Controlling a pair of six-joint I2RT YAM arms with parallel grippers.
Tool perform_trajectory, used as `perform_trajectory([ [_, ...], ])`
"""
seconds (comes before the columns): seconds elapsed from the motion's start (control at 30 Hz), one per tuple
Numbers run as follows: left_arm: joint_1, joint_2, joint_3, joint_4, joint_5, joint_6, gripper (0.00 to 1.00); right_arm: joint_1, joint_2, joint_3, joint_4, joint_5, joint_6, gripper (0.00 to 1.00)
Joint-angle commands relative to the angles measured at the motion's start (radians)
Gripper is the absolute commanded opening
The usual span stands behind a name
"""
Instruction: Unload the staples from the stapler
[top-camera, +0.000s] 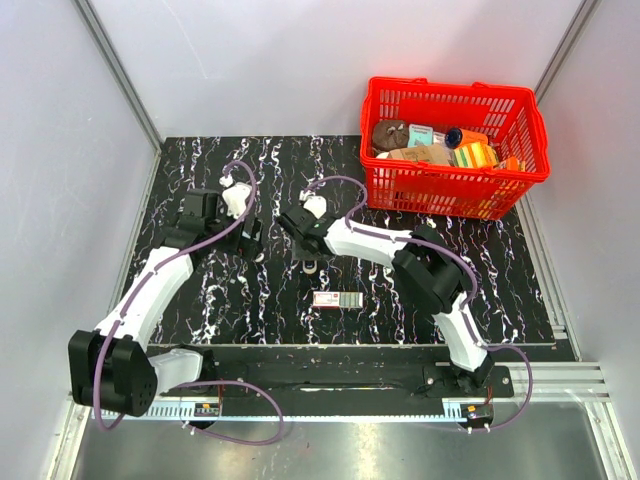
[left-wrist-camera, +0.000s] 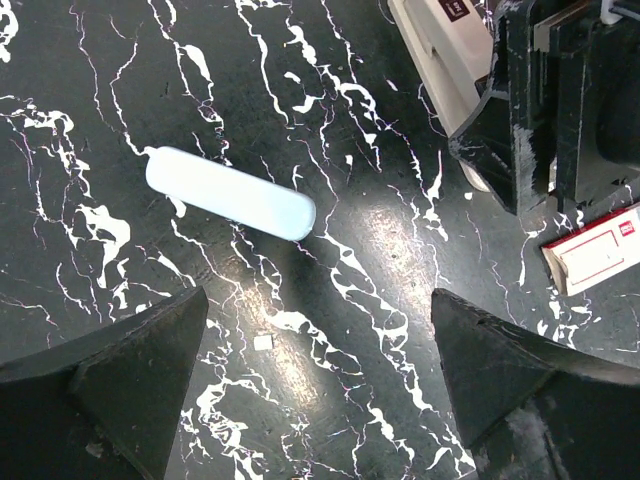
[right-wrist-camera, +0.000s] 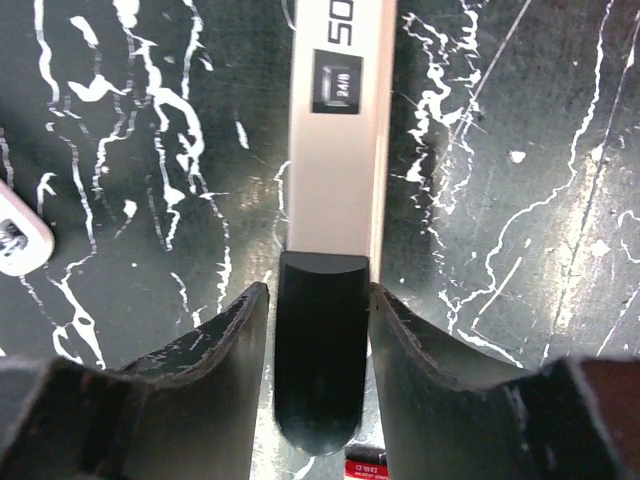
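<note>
**Stapler** (right-wrist-camera: 335, 150): lay flat on the black marbled table (top-camera: 200, 300), near the middle. Its pale top ran away from the right claw (right-wrist-camera: 318, 290) and its dark rounded end sat between the two fingers (right-wrist-camera: 215, 350). The fingers stood close against both sides of that end. A thin dark line showed on one side, so it could not be told whether they pinched it or merely flanked it.

**Left claw** (left-wrist-camera: 318, 300): spread wide, empty, hanging over bare table, well apart from the stapler.

**Markings:** a small dark panel on the stapler top read "24/6". Above it were large characters like "50", cut off by the frame edge. Print on the box (top-camera: 337, 299) was too small to read.

**Views:**
- The right wrist alone gave the stapler's label and how the fingers sat around it.
- The left wrist alone showed the whole of a pale blue capsule-shaped piece (left-wrist-camera: 230, 193) lying loose on the table and a tiny white scrap (left-wrist-camera: 263, 342). The stapler's pale side and the right claw sat in its upper right corner, with the box's red-and-white end at its right edge.
- The top view alone showed the red basket (top-camera: 520, 110) of mixed goods at the far right. It also showed the box lying just nearer than the right claw.
</note>
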Motion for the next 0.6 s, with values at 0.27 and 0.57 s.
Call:
perform_trajectory([
  [0.27,-0.05,-0.036,-0.024,0.057,-0.12,0.006,0.94,-0.029,0.024,0.105,-0.075,-0.044,-0.057,0.44],
  [0.57,-0.056,-0.06,-0.033,0.058,-0.116,0.009,0.91,-0.046,0.048,0.154,-0.094,-0.048,-0.084,0.39],
])
